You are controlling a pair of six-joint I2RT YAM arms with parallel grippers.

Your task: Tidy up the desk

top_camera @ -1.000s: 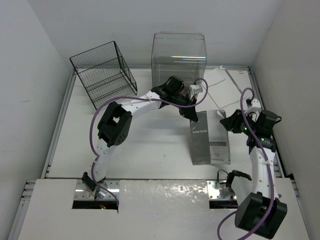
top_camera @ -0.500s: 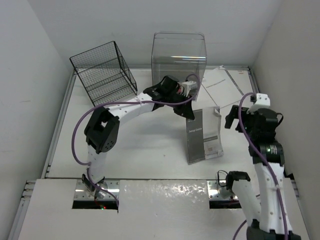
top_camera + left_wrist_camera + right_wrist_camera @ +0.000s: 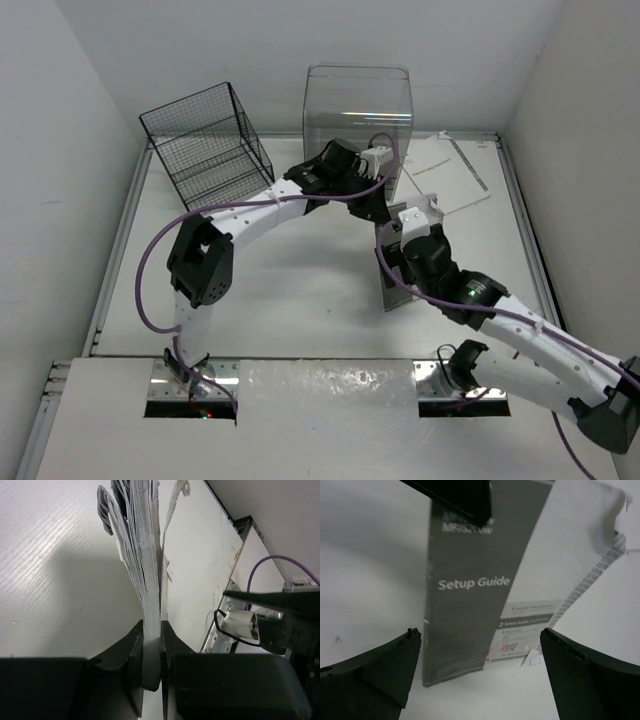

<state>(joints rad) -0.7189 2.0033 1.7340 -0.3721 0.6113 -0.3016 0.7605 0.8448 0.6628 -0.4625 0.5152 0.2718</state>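
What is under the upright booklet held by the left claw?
Only bare white desk. The booklet seems to stand on it by its bottom edge. The strip directly beneath is hidden by its pages.

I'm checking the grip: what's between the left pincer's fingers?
The booklet, clamped edge-on by the left pincer; the left wrist view shows it.

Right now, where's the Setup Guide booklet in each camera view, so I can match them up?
Top external: booklet stands on edge right of centre, partly behind the right arm.
Left wrist: edge-on at centre, pinched in the left gripper.
Right wrist: grey cover facing the camera, centre.
Shared landmark: the left gripper on the booklet's top edge, in all three.
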